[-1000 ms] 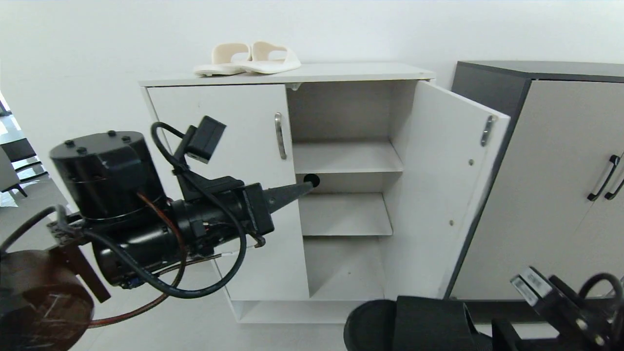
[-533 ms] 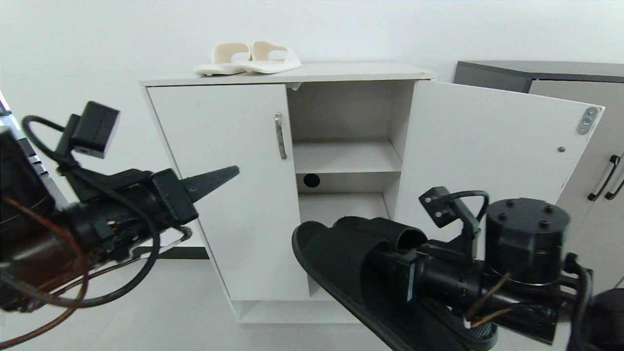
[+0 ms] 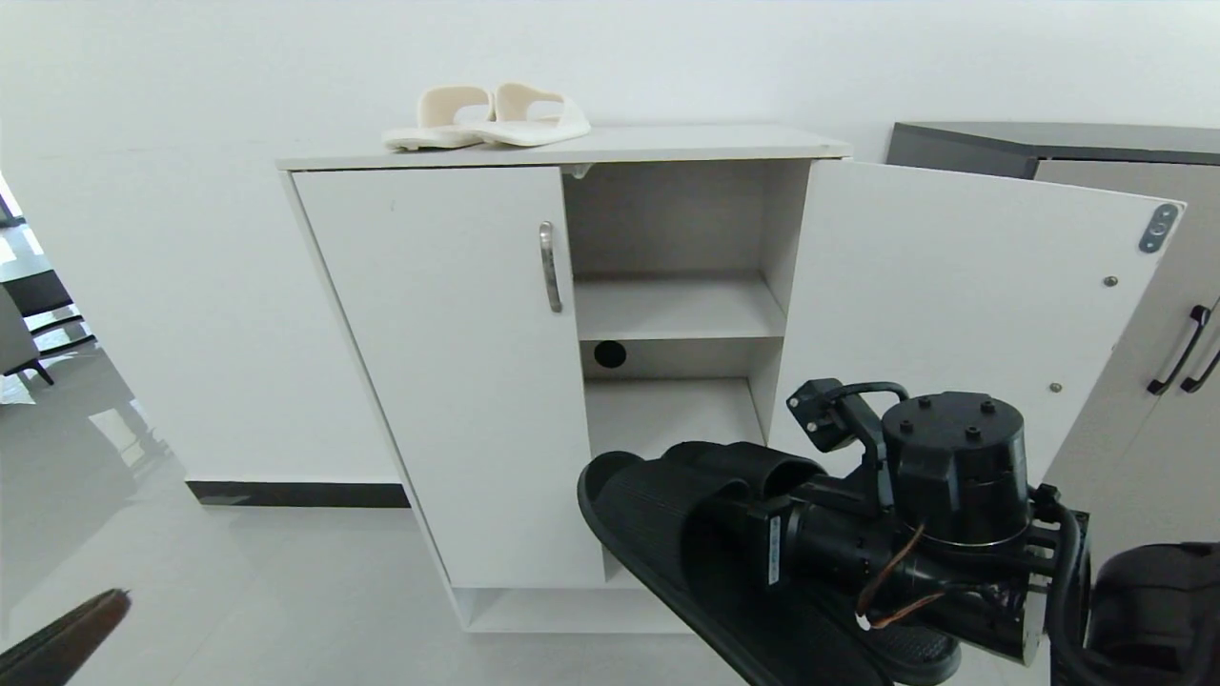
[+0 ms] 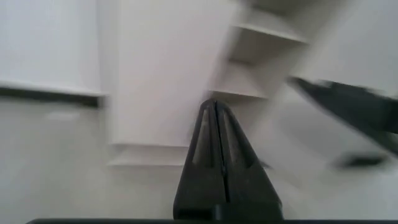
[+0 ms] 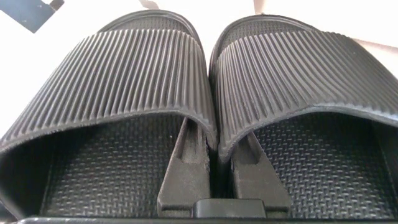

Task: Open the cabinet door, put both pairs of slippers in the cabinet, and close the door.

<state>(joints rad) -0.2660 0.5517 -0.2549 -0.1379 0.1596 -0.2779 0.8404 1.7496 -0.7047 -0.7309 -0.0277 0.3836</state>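
Observation:
A pair of black ribbed slippers (image 3: 667, 519) hangs in front of the lower part of the white cabinet (image 3: 715, 141). My right gripper (image 5: 216, 152) is shut on them, pinching the two inner strap edges together. The cabinet's right door (image 3: 953, 286) stands wide open, showing bare shelves (image 3: 677, 310). Its left door (image 3: 448, 362) is closed. A cream pair of slippers (image 3: 486, 119) lies on the cabinet top, towards its left. My left gripper (image 4: 214, 109) is shut on nothing, low at the left and away from the cabinet (image 3: 95, 610).
A dark grey cabinet (image 3: 1048, 138) with black handles (image 3: 1177, 348) stands right behind the open door. The pale tiled floor (image 3: 238, 572) spreads out left of the white cabinet, with furniture legs (image 3: 29, 333) at the far left edge.
My left arm pulled back from the cabinet opening, down to the lower left. The right door swung wider open. My right arm moved with the black slippers to the front of the cabinet.

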